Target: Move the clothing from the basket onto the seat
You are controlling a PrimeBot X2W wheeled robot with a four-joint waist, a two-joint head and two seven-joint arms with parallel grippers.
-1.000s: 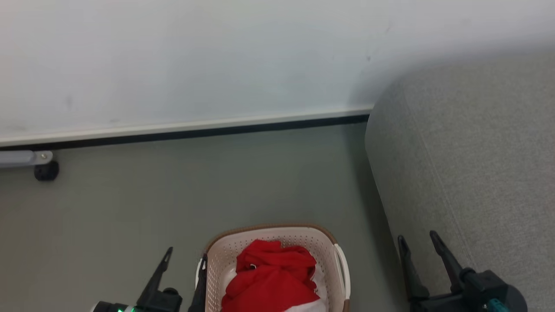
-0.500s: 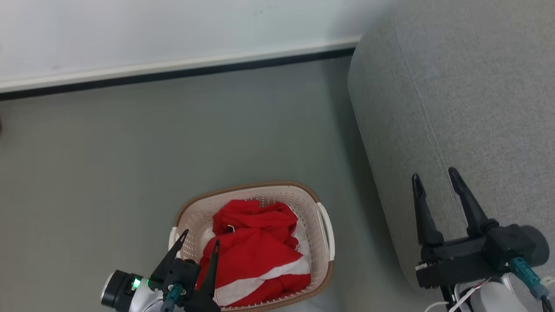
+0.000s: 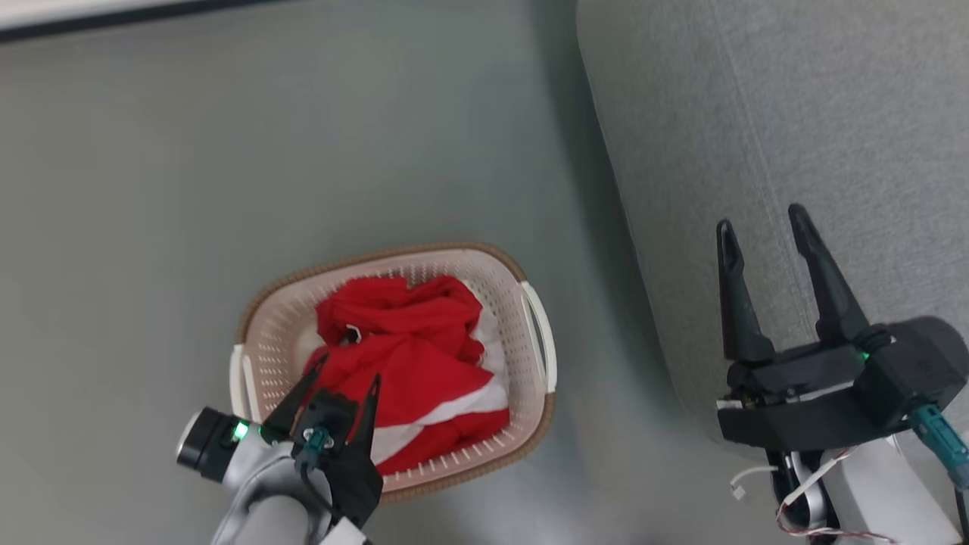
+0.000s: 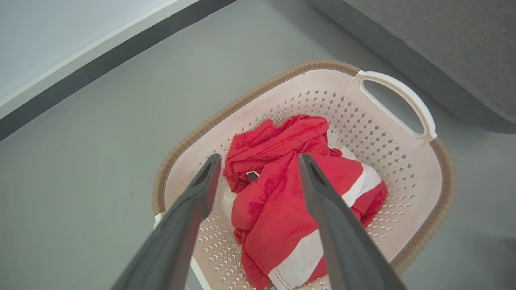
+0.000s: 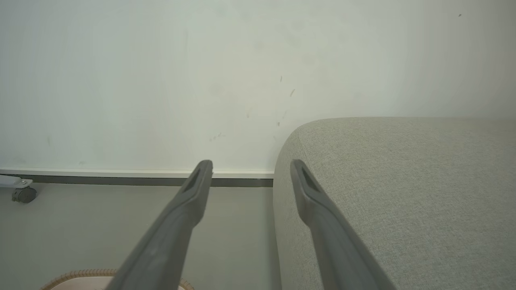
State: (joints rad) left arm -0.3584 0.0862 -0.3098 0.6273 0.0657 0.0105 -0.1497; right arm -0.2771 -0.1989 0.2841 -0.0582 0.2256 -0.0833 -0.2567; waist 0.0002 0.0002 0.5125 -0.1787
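— Where is the clothing [image 3: 409, 356] [image 4: 282, 189]?
— Crumpled inside the basket [image 3: 394, 253] [image 4: 403, 189]. It is red, with a white stripe showing on the basket's near side.
— And the basket itself?
— It stands on the floor [image 3: 227, 151], with the seat [image 3: 757, 113] [image 5: 403, 181] to its right and a strip of floor between them.
— The left gripper [image 3: 348, 369] [image 4: 260, 158]?
— It is over the basket's near-left corner, jaws apart and holding nothing, fingers pointing at the clothing. I cannot tell whether the tips touch the fabric.
— The right gripper [image 3: 761, 218] [image 5: 252, 163]?
— Well right of the basket, over the seat's rounded edge, jaws apart and empty.
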